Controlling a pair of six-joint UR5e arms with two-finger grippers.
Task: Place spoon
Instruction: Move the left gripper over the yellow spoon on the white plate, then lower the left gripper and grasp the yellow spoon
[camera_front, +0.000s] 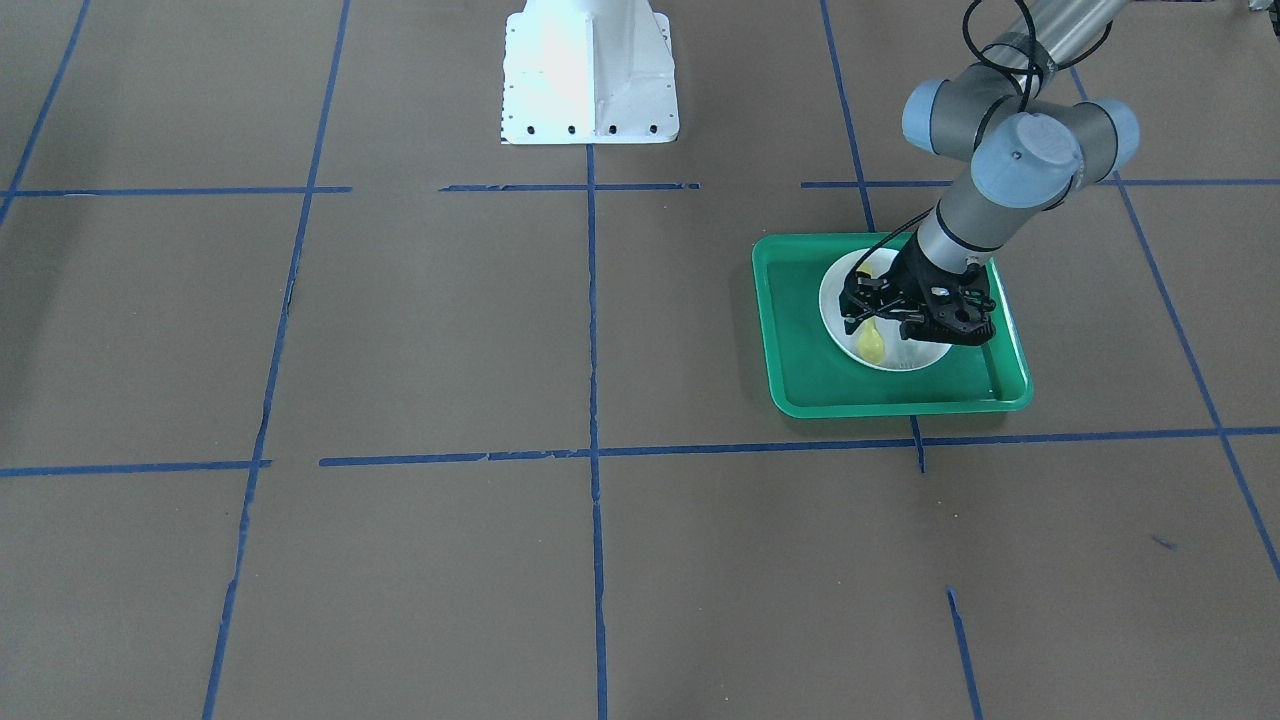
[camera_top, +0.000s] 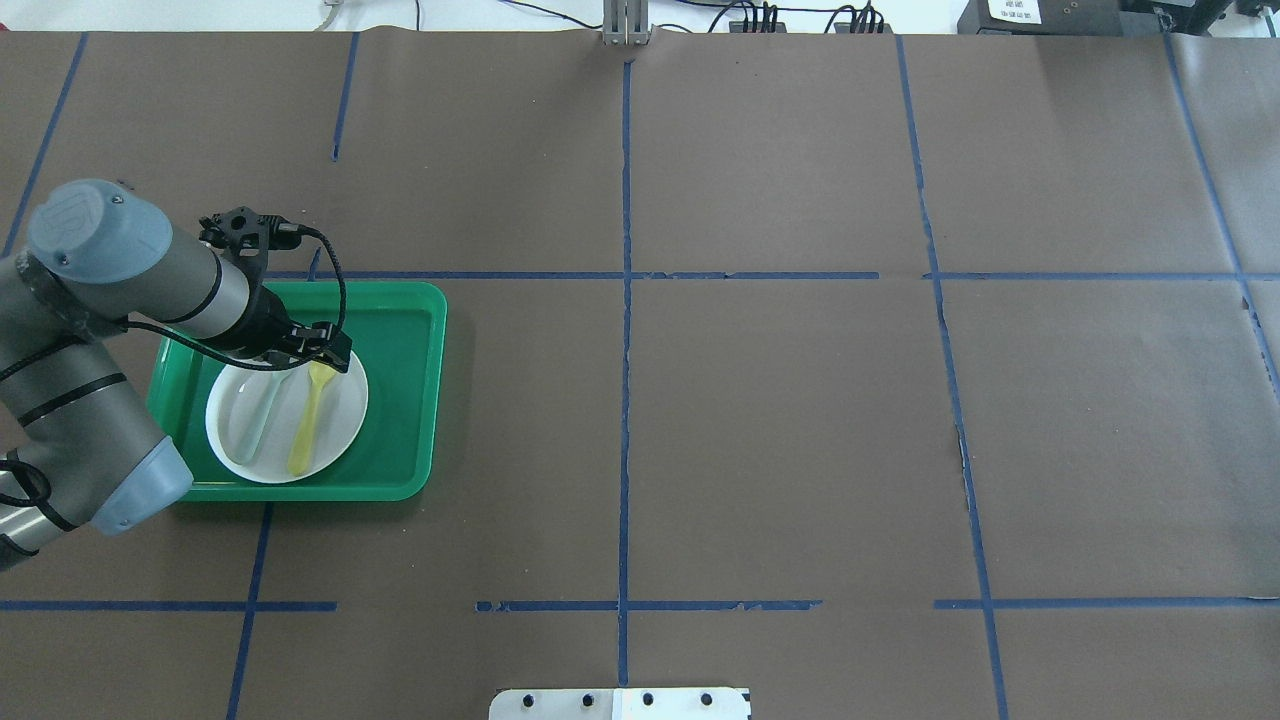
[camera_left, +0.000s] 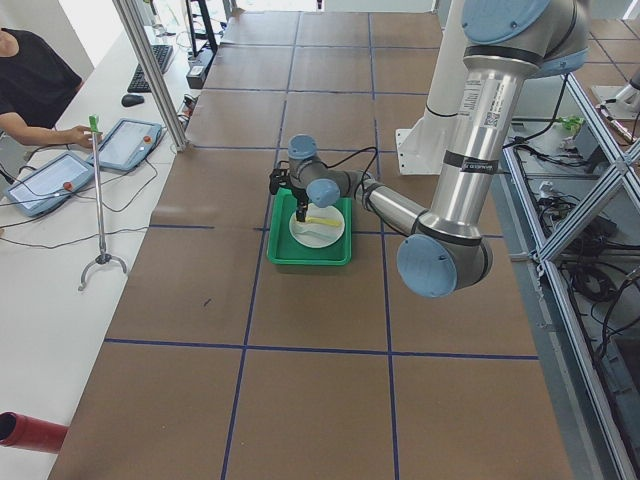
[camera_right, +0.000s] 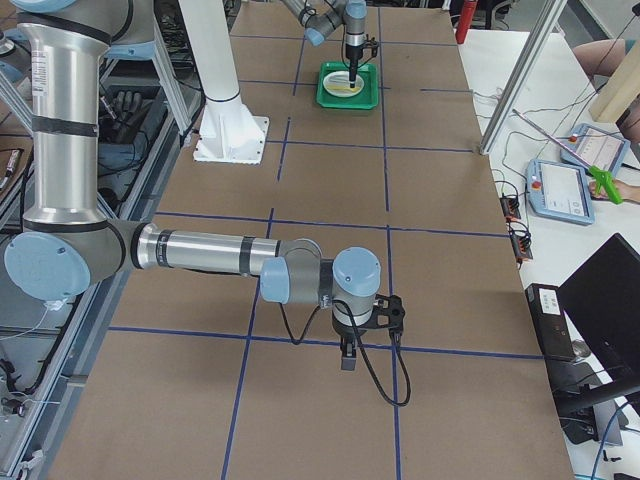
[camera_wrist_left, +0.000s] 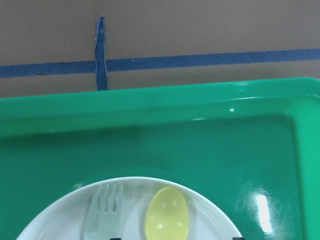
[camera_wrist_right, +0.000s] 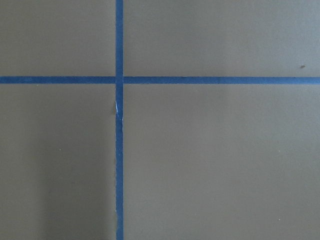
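Left end effector (camera_top: 305, 357) hangs spread open over the rectangular green plastic tray (camera_top: 410, 400) on the brown table (camera_top: 760, 430); in the tray sits a round white plate (camera_top: 340, 415) carrying the small pale-yellow plastic spoon (camera_top: 308, 425) beside a pale grey-green fork (camera_top: 255, 425). Their heads are partly hidden under it overhead, and whether the right end effector (camera_right: 347, 355) is spread or closed cannot be told.
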